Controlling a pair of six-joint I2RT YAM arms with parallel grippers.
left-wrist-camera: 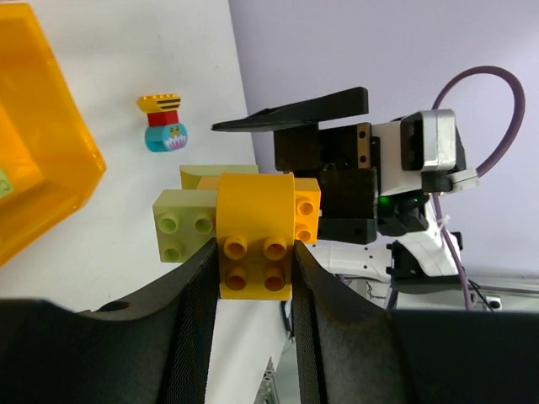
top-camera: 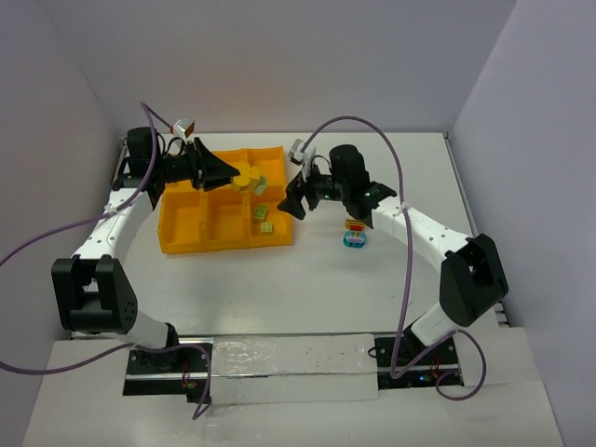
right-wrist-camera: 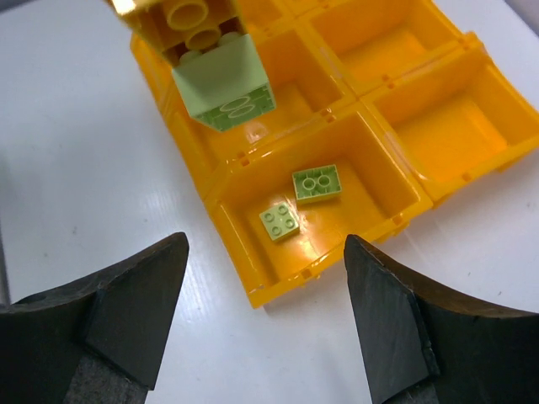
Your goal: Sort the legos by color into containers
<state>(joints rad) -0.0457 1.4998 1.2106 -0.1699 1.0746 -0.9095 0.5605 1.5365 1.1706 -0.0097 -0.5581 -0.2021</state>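
My left gripper (top-camera: 237,177) is shut on a yellow lego (left-wrist-camera: 255,240) with a lime green lego (left-wrist-camera: 184,224) stuck to its side, held above the tray's far right compartments. The held stack also shows at the top of the right wrist view (right-wrist-camera: 215,71). The orange-yellow tray (top-camera: 200,233) holds two lime green legos (right-wrist-camera: 279,220) (right-wrist-camera: 317,182) in its near right compartment. My right gripper (top-camera: 292,199) is open and empty, just right of the tray. A small stack of yellow, red and light blue legos (top-camera: 355,233) stands on the table under my right arm.
The tray's other compartments (right-wrist-camera: 438,135) that show in the right wrist view hold nothing. The white table (top-camera: 307,298) ends at purple walls on both sides. My right gripper (left-wrist-camera: 324,164) shows close behind the held stack in the left wrist view.
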